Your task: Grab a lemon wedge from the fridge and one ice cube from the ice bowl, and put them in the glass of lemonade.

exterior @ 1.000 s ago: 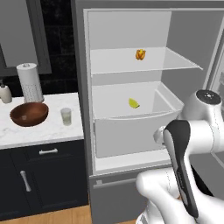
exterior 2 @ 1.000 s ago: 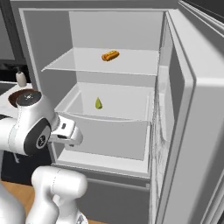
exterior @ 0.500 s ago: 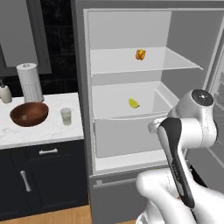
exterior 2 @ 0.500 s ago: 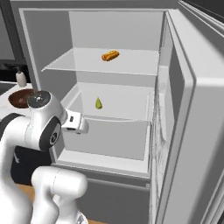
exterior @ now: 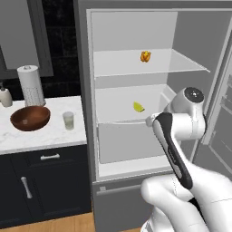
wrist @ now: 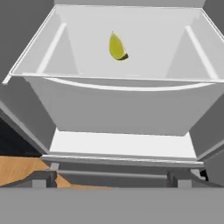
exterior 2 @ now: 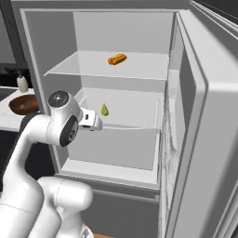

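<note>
**Reaching for the lemon wedge, nothing collected yet**

While the fridge stands with its door swung wide, you have the arm leaning toward the white drawer under the glass shelf, and the task is barely begun. The lemon wedge lies loose on the glass shelf above that drawer, toward the back, apart from the pincer, which sits at the drawer's front rim. Its jaws stand at their widest and hold nothing; in the hand view the two tips rise far apart at the bottom.

By my reckoning, everything is left: the wedge must be taken and carried out, then the ice cube fetched, and both dropped into the glass of lemonade.

The left base view gives you the table beside the fridge: the glass stands just to the right of the brown ice bowl, with a paper towel roll and a soap bottle behind. The ice cube itself is too small to make out in the bowl.

The right base view shows the open door and an orange-brown food item on the upper shelf, with most of the bowl. The hand view looks forward and down at the drawer and the glass shelf over it, so you see the wedge standing clear of the fridge walls.
</note>
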